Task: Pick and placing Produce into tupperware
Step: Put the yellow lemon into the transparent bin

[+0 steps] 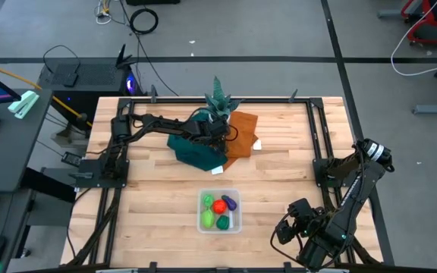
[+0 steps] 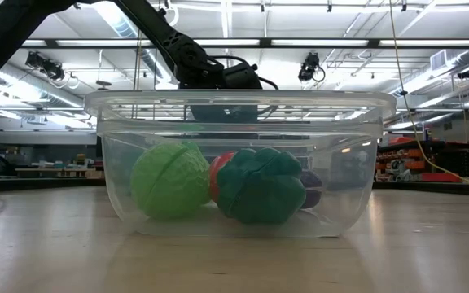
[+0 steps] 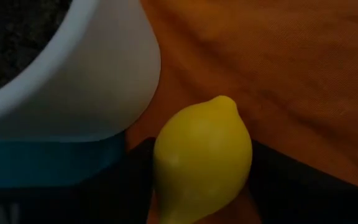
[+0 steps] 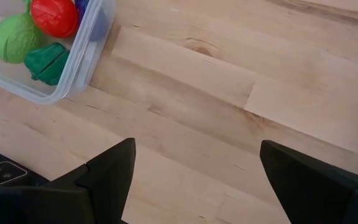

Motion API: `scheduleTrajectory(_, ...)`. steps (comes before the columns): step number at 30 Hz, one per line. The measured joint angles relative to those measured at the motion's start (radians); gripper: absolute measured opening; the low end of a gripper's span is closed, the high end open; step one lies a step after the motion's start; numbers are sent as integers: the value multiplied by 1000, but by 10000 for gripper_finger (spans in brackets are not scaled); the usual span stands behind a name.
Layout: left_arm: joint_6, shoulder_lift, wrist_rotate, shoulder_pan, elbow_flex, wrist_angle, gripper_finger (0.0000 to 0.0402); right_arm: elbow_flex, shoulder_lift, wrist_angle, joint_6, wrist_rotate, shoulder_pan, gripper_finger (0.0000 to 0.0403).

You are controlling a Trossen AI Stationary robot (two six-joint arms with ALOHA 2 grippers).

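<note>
The clear tub stands on the table's near middle. It holds red produce, purple produce and three green pieces; they also show in the low view. My left gripper is at the far middle, beside the white pot of the spiky plant and over the orange cloth. It is shut on the yellow produce. My right gripper hangs open over bare wood at the near right, right of the tub. My left gripper pinches the yellow produce between its two fingers, one on each side of the wide body. The pointed end faces away from the wrist. Whether the piece still rests on the orange cloth cannot be told.
A teal cloth lies under and in front of the plant, with the orange cloth beside it on the right. A small white item lies at the orange cloth's edge. Bare wood lies left and right of the tub.
</note>
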Motion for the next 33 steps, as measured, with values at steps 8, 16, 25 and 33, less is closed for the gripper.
scheduleTrajectory(8,1,-2,-30,-22,0,-3,223,0,0,0,-1,0,0,309)
scheduleTrajectory(16,14,-2,-49,-44,19,-13,215,0,0,1,-8,0,0,309)
scheduleTrajectory(25,26,2,-66,-75,68,-73,218,0,0,7,-9,5,0,309)
scheduleTrajectory(33,40,2,-81,-103,126,-77,216,0,0,7,-9,8,0,309)
